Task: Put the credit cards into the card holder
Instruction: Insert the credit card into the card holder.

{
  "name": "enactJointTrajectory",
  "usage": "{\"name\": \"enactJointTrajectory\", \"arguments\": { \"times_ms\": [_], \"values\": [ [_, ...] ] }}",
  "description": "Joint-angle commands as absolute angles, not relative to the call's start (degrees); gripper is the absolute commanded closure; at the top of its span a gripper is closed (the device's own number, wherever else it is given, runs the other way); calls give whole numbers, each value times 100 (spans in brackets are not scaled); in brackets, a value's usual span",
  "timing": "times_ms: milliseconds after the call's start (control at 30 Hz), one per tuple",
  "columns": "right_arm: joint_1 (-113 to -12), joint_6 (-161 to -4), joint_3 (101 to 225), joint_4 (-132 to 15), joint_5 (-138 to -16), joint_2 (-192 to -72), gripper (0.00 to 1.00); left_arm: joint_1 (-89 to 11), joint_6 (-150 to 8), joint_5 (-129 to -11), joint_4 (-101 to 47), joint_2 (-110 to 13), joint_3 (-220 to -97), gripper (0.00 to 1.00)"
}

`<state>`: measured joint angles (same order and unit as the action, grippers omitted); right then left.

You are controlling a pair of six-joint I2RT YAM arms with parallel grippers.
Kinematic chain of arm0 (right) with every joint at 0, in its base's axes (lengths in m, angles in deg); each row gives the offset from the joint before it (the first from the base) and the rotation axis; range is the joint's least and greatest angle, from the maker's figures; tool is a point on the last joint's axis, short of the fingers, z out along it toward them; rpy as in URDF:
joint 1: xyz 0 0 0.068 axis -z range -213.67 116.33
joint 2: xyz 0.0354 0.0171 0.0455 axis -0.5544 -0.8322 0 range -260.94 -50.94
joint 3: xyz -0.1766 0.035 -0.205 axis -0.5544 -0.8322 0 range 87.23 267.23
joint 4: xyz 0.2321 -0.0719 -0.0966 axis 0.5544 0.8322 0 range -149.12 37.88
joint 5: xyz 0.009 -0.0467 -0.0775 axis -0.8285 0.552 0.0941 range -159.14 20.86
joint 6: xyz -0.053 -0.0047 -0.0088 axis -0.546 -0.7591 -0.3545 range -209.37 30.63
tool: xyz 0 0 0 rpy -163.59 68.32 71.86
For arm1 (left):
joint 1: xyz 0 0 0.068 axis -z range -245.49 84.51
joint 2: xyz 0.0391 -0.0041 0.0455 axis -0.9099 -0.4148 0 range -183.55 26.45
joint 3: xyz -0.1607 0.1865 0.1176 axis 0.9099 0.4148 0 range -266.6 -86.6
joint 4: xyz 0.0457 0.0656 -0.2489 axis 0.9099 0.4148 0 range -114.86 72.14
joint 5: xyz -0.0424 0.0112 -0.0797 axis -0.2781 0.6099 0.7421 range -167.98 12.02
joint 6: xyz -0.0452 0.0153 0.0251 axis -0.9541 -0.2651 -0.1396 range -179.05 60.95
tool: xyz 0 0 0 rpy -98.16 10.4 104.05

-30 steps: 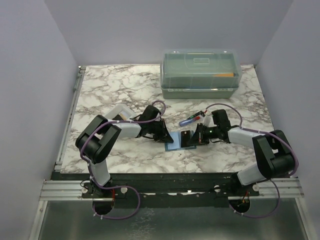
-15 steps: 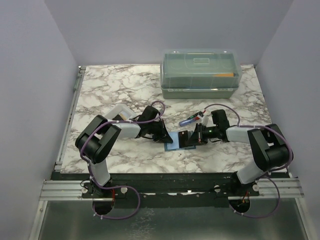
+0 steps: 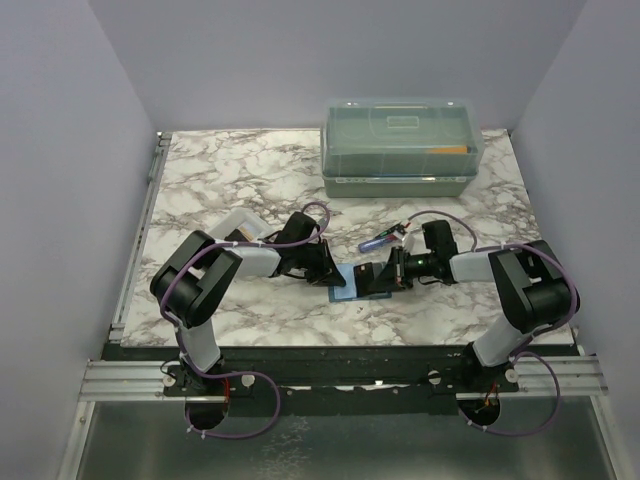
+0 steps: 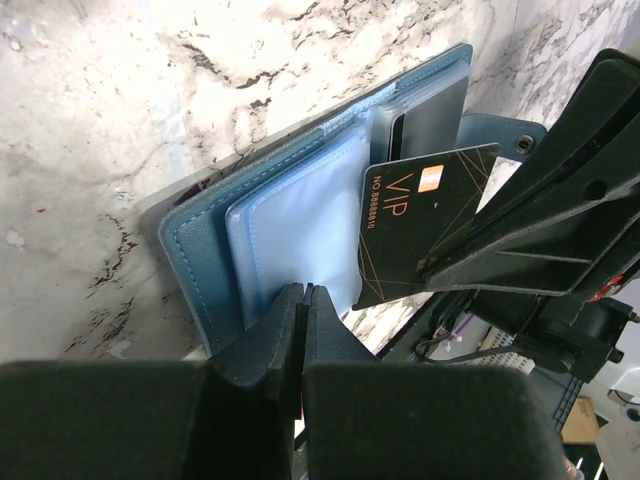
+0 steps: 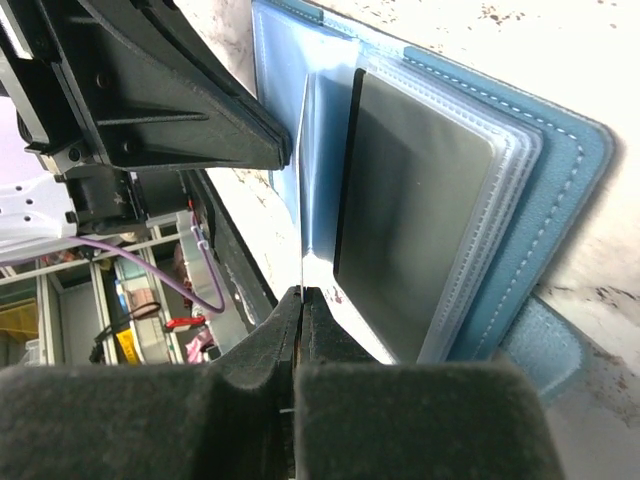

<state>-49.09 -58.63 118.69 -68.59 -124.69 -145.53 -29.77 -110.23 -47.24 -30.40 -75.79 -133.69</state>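
The teal card holder (image 3: 346,287) lies open on the marble between both arms, its clear sleeves fanned (image 4: 300,215). My left gripper (image 4: 303,292) is shut, pinching the edge of a clear sleeve leaf at the holder's left side (image 3: 328,272). My right gripper (image 5: 301,292) is shut on a credit card (image 4: 415,225), black with gold "VIP" lettering. In the right wrist view that card (image 5: 303,180) shows edge-on, standing at the mouth of a sleeve of the holder (image 5: 575,170). Another dark card (image 5: 420,200) sits inside a neighbouring sleeve.
A large translucent lidded box (image 3: 400,145) stands at the back of the table. A small blue pen-like object (image 3: 378,241) lies just behind the right gripper (image 3: 378,277). A small white tray (image 3: 240,225) sits behind the left arm.
The right arm has folded in and its gripper has edged a little left toward the holder with the card. The left arm has stayed put.
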Motion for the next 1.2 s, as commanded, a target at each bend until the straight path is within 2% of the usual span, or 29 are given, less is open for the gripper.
{"name": "enactJointTrajectory", "arguments": {
  "times_ms": [0,300,600,1167],
  "values": [
    [-4713,-5652,11712,-6980,-12630,-14557,100,-2997,-10887,-5098,-2662,-7561,-13127,100],
    [-4616,-5489,11497,-7171,-12942,-14626,100,-2999,-10881,-5067,-2660,-7530,-13133,100],
    [-4615,-6139,11658,-6410,-13065,-14653,100,-2998,-10865,-5041,-2662,-7551,-13164,100],
    [-4615,-6412,12051,-6699,-13479,-15291,100,-2999,-10804,-4972,-2645,-7551,-13154,100]
  ]
}}
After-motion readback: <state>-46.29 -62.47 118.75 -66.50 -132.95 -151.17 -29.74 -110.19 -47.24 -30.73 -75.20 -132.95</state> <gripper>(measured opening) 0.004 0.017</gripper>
